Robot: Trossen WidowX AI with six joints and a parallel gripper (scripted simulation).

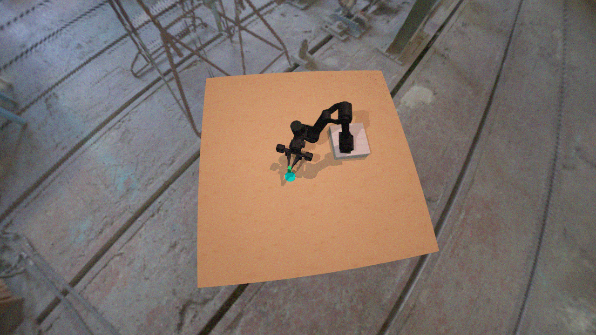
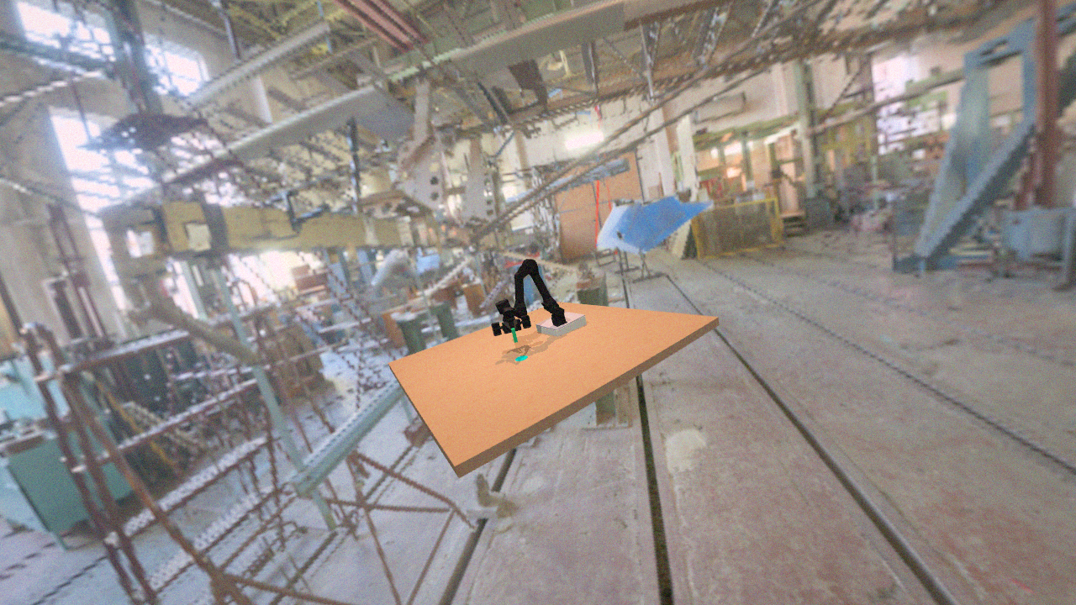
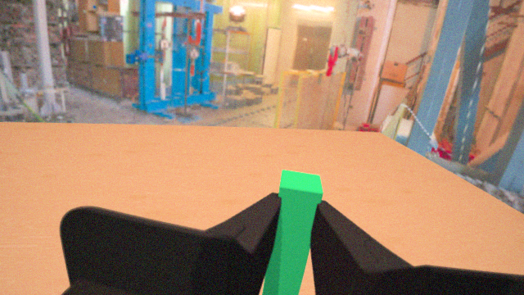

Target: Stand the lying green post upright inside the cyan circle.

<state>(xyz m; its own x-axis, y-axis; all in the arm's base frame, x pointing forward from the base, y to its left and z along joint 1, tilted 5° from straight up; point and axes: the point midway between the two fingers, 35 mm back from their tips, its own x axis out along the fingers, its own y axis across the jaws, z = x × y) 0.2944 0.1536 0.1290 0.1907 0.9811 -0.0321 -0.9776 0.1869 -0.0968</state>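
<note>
The black parallel-jaw gripper (image 1: 289, 169) (image 2: 514, 329) (image 3: 296, 206) grasps the square-sectioned green post (image 1: 289, 169) (image 2: 514, 335) (image 3: 295, 229), held nearly upright above the tan wooden table (image 1: 316, 224) (image 2: 526, 398) (image 3: 184, 160) near the flat cyan circle (image 1: 290, 177) (image 2: 521, 359), with all table edges well apart from it.

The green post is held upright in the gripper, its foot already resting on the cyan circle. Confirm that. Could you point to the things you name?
Wrong about its foot: the exterior view shows the green post (image 1: 289, 169) (image 2: 514, 335) (image 3: 295, 229) raised above the table (image 1: 258, 233) (image 2: 526, 398) (image 3: 123, 164). It is held upright in the gripper (image 1: 290, 170) (image 2: 513, 328) (image 3: 299, 198).
</note>
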